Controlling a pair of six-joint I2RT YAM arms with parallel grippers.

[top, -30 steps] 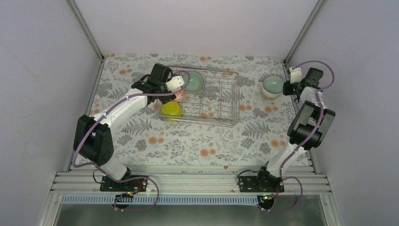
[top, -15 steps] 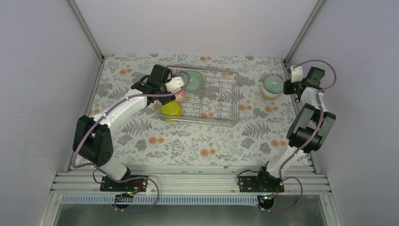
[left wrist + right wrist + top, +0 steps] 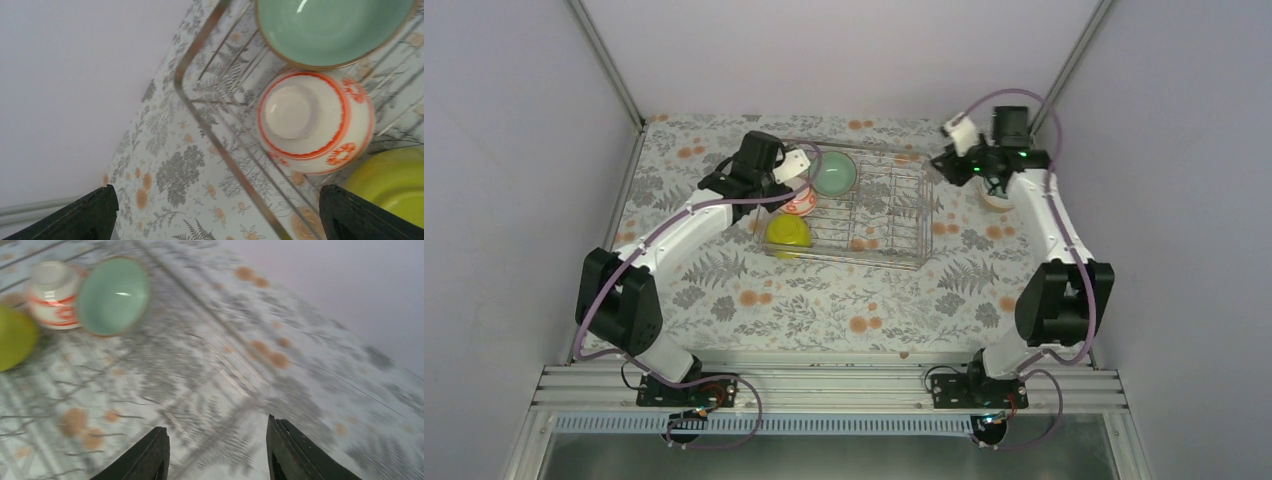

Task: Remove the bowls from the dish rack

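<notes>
The flower-patterned table (image 3: 864,300) fills the middle of the overhead view, with the wire dish rack (image 3: 894,210) in its upper centre. The right arm (image 3: 1049,220) shows the big change. A second ago it was folded at the right edge with its wrist beside a pale bowl (image 3: 996,198) standing on the cloth. Now it stretches up and to the left, wrist by the rack's right end, and its own camera view is smeared by the swing. The pale bowl stays at the upper right, mostly hidden under that arm, so I judge one bowl is unloaded and the arm is heading back for another. The left arm (image 3: 684,225) has barely shifted and hangs over the rack's left end. Three bowls are left there: the green bowl (image 3: 834,172) uppermost, the red-and-white bowl (image 3: 312,122) upside down just below it, and the yellow bowl (image 3: 787,232) at the lower left corner. The left gripper (image 3: 215,195) is spread very wide above the red-and-white bowl and holds nothing. The right gripper (image 3: 216,425) is parted too, with only blurred cloth between its fingers.
</notes>
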